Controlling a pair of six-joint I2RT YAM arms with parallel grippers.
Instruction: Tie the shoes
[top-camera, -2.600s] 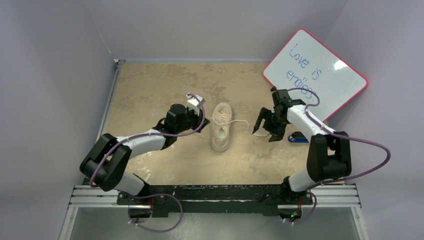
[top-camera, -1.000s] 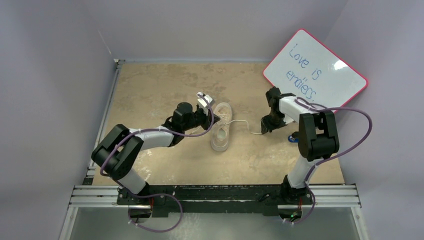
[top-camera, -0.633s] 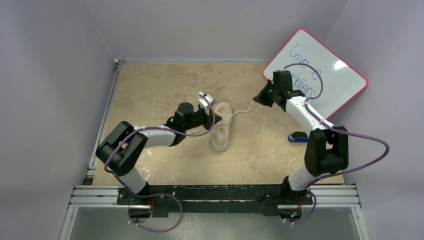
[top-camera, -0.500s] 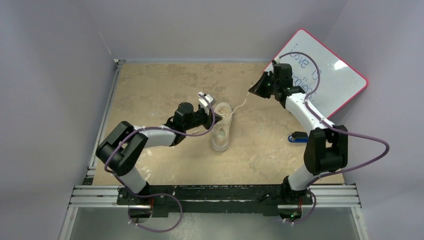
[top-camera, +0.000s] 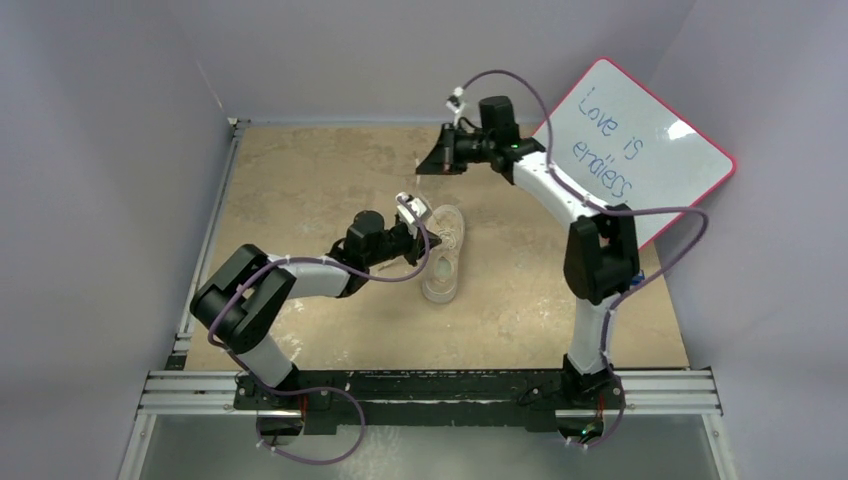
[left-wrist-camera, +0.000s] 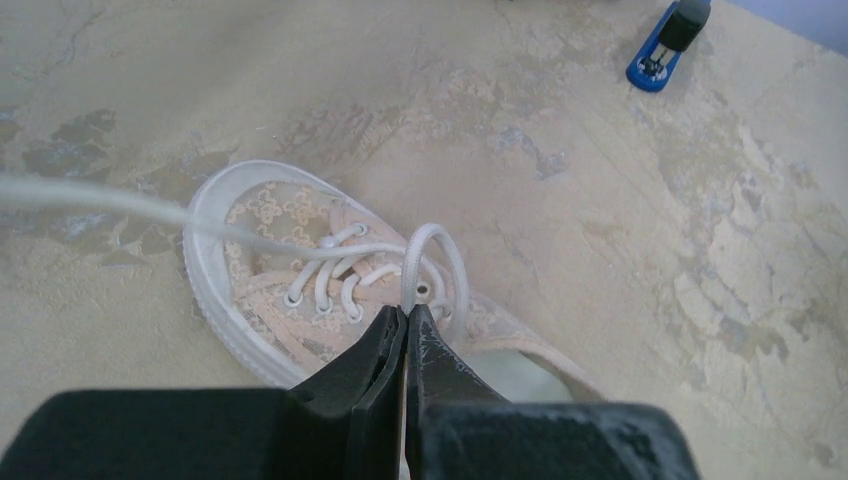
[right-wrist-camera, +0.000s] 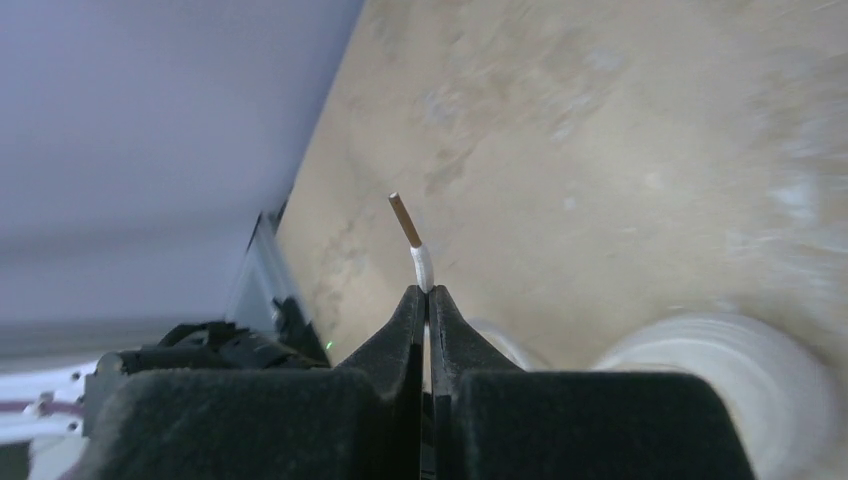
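From above, the cream sneaker (top-camera: 443, 262) is lying mid-table, the right gripper (top-camera: 430, 165) hanging far beyond it. At the left wrist, the left gripper (left-wrist-camera: 405, 318) is pinching a lace loop (left-wrist-camera: 437, 240), jaws closed. At the right wrist, closed jaws are clamping the lace tip (right-wrist-camera: 414, 243).

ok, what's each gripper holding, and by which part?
Left gripper: loop of cream lace, pinched at its base above the cream canvas sneaker's eyelets. Right gripper: a cream lace end, just behind the brown tip.
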